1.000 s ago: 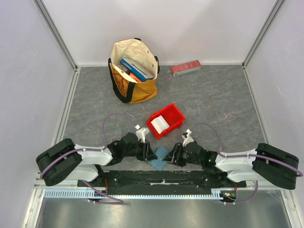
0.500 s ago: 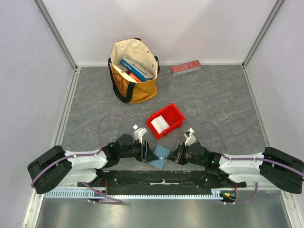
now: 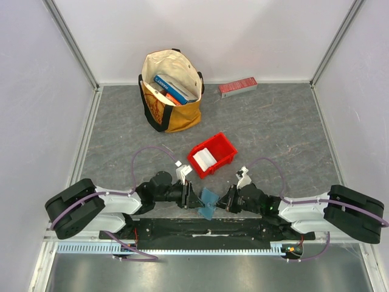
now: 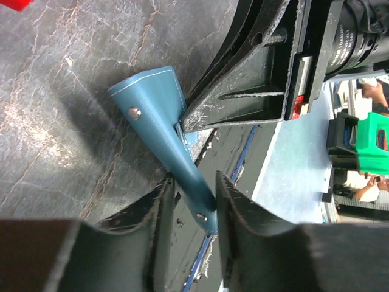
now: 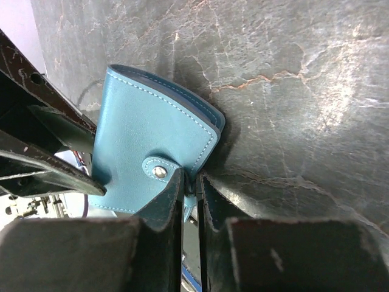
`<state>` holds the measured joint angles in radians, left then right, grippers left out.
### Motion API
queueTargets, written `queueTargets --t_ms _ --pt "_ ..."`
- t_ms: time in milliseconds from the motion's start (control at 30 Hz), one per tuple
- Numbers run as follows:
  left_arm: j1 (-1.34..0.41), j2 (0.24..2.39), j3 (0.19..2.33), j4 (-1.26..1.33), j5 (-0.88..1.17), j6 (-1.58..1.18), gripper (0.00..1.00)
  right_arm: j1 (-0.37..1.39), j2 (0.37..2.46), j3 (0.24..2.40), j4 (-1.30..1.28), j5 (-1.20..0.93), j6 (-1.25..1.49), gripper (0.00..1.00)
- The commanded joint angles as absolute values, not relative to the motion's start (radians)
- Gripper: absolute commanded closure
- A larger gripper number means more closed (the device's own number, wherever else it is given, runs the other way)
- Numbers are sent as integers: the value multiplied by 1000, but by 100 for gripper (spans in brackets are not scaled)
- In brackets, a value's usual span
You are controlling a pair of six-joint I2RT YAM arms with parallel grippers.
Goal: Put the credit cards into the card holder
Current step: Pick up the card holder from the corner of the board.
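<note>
The teal card holder (image 3: 208,202) stands tilted off the table near the front edge, held between my two grippers. My left gripper (image 3: 193,198) is on its left. In the left wrist view one snap-studded cover (image 4: 159,125) runs down between the fingers (image 4: 196,185), touching both. My right gripper (image 3: 227,200) is shut on the holder's edge beside the closure tab (image 5: 159,171), its fingertips (image 5: 191,177) nearly together. White credit cards (image 3: 205,158) lie in the red bin (image 3: 223,148) just behind. The holder's inside is hidden.
A tan tote bag (image 3: 172,91) with books stands at the back left. A long red box (image 3: 237,87) lies by the back wall. The rail and table edge (image 3: 206,234) run directly below both grippers.
My right gripper has shut on the card holder's edge. The left arm swung back in towards the holder, which now stands more upright and slightly further right.
</note>
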<state>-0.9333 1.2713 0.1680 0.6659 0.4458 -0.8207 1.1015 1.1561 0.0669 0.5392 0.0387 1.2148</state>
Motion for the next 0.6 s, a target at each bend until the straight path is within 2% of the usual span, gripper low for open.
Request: queueTargets --t_ms 0,67,100,133,333,400,567 --pt "-943 1289 212 711 473 -839 67 1104 1180 78 699 34 1213 85" --pt "-943 1296 219 660 443 -830 68 1104 1184 77 707 31 1212 85" --pt "-943 1298 219 649 430 -831 64 1104 1187 75 710 29 1212 85" --pt "-943 1296 222 634 420 -831 54 1104 1186 74 715 29 1210 85" --pt "-943 1328 232 641 439 -827 41 1104 1198 74 730 21 1207 84" --pt "-943 1354 238 661 448 -834 46 1104 1206 75 733 18 1206 84" --pt "-945 1379 232 698 457 -848 73 1104 1221 75 741 9 1207 84"
